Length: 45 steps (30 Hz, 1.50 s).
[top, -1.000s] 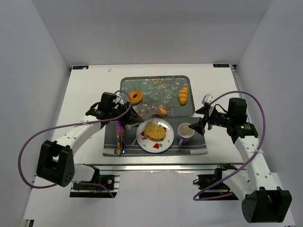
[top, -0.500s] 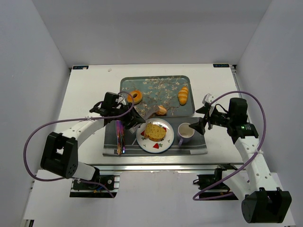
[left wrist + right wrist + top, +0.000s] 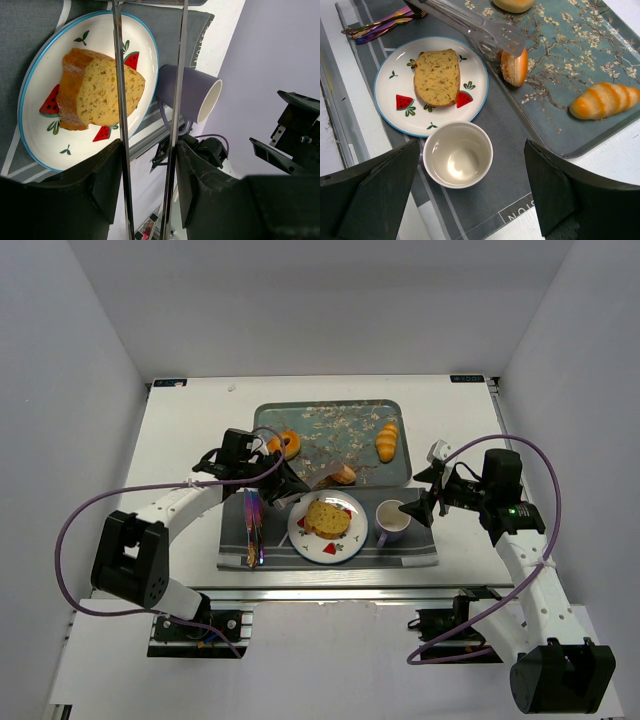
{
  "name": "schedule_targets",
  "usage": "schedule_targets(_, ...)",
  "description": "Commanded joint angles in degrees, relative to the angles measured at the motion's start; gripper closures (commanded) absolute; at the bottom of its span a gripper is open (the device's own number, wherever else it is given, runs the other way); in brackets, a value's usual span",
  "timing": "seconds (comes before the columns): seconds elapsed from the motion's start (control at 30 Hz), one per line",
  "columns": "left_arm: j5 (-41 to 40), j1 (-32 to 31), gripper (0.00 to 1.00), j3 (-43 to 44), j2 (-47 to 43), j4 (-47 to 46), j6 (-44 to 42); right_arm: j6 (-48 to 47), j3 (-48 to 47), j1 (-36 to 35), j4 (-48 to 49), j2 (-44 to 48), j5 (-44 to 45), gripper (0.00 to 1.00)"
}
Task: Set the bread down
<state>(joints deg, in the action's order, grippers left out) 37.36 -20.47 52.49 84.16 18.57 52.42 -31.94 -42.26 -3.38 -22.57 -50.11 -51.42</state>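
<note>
While the right end effector [image 3: 470, 145] hangs with its fingers spread wide and nothing between them, a purple cup [image 3: 458, 154] with a white inside stands directly beneath it on the grey placemat [image 3: 505, 130], clear of both fingers. Just past the cup, on the side toward the left arm, a watermelon-patterned plate [image 3: 400, 107] carries the bread slice [image 3: 437, 76], lying flat near the plate's middle. The left end effector [image 3: 148, 150] is clamped on a pair of metal tongs [image 3: 120, 90], squeezing their two arms to a narrow gap. Below it, multicoloured cutlery [image 3: 380, 27] rests on the placemat beside the plate. From this end effector the tongs reach past the plate's far rim to a small bun [image 3: 514, 66], which stands on edge just inside the near rim of the floral tray [image 3: 560, 90]. One perforated tip overlaps the bun's top, but whether both tips pinch it cannot be told. Beyond the right end effector a striped roll [image 3: 602, 100] lies on the tray, and a doughnut [image 3: 287, 444] sits just beyond the left end effector, all on the white worktop [image 3: 180, 440].
</note>
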Motion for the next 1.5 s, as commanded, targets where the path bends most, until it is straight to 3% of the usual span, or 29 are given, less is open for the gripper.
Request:
schedule_targets(0.0,1.66,-0.19,0.47,1.56,0.65,-2.39,0.31,0.04,-0.1,0.3,0.95,0.89,-1.14,0.11)
schedule_targets(0.1,2.09,-0.19,0.5,1.48,1.71,-3.53,0.57,0.04,-0.19,0.3,0.95,1.06,-0.96,0.11)
schedule_targets(0.2,2.71,-0.19,0.64,1.65,2.59,-4.33,0.75,-0.14,-0.28,0.3,0.77,1.06,-0.88,0.11)
schedule_targets(0.23,2.89,-0.19,0.73,1.91,2.85,-4.5,0.75,-0.22,-0.37,0.3,0.68,1.15,-0.79,0.11)
schedule_targets(0.53,3.94,-0.19,1.0,2.09,0.14,-5.21,0.66,-0.22,-0.54,0.39,0.51,1.24,-0.7,0.11)
schedule_targets(0.87,2.98,-0.19,1.0,-1.68,-11.2,-1.0,0.84,-0.49,-0.54,0.39,0.07,1.5,-0.96,0.11)
schedule_targets(1.0,2.63,-0.19,1.0,-5.11,-19.53,3.04,1.45,-0.49,-0.63,0.39,0.07,1.5,-1.23,0.11)
schedule_targets(1.47,2.89,-0.19,1.0,-12.59,-46.89,30.2,6.02,-1.45,-0.98,-0.67,0.07,1.24,-2.63,0.11)
